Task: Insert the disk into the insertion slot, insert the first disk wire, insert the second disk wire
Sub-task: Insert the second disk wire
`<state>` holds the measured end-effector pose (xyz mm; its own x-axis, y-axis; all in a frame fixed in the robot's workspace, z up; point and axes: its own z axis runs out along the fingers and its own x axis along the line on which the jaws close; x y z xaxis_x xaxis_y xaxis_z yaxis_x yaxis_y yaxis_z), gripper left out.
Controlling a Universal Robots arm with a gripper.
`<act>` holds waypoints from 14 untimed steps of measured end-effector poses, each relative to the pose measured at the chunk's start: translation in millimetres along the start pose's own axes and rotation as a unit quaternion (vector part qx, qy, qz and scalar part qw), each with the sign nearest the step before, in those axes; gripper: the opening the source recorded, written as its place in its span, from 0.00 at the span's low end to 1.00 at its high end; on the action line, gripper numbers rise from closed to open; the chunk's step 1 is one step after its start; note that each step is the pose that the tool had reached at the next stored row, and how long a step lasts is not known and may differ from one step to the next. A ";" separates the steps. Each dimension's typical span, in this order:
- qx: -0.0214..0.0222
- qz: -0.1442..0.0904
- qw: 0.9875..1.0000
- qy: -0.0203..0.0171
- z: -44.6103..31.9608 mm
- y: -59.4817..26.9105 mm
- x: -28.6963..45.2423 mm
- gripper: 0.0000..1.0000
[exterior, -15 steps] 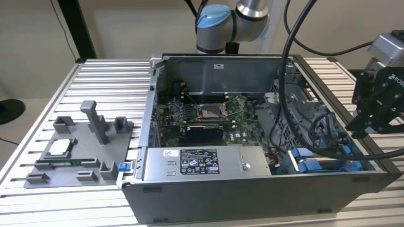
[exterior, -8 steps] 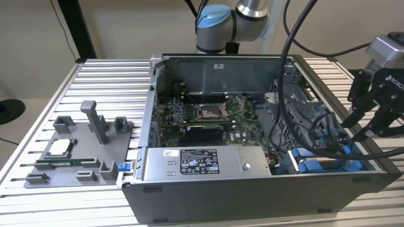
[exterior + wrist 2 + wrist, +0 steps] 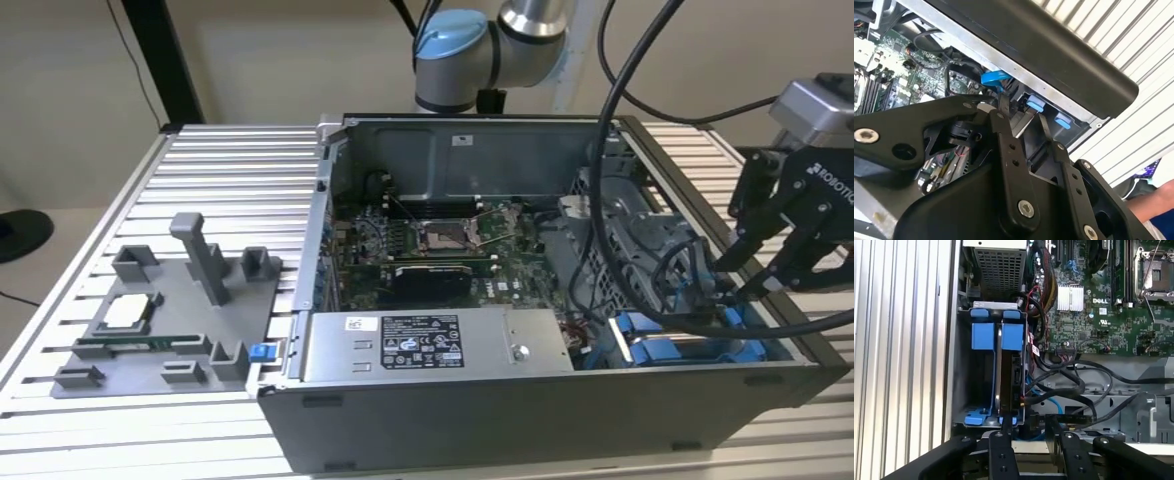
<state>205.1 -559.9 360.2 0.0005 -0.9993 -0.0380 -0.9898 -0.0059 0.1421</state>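
Your disk (image 3: 1009, 380) stands edgewise in the insertion slot (image 3: 966, 390).
The hand (image 3: 1029, 426) is released beside its end; the blue carrier (image 3: 986, 335) likely guides it.

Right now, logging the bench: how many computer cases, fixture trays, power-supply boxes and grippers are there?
computer case: 1
fixture tray: 1
power-supply box: 1
gripper: 1
Total: 4
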 end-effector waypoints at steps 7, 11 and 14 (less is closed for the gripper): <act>-0.010 0.001 1.000 0.000 2.8 -1.3 0.2 1.00; -0.010 0.001 1.000 0.000 3.8 -1.9 0.2 1.00; -0.010 0.001 1.000 0.000 4.3 -2.3 0.2 1.00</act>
<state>206.7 -559.9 355.6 -0.0015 -0.9993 -0.0378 -0.9866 -0.0047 0.1629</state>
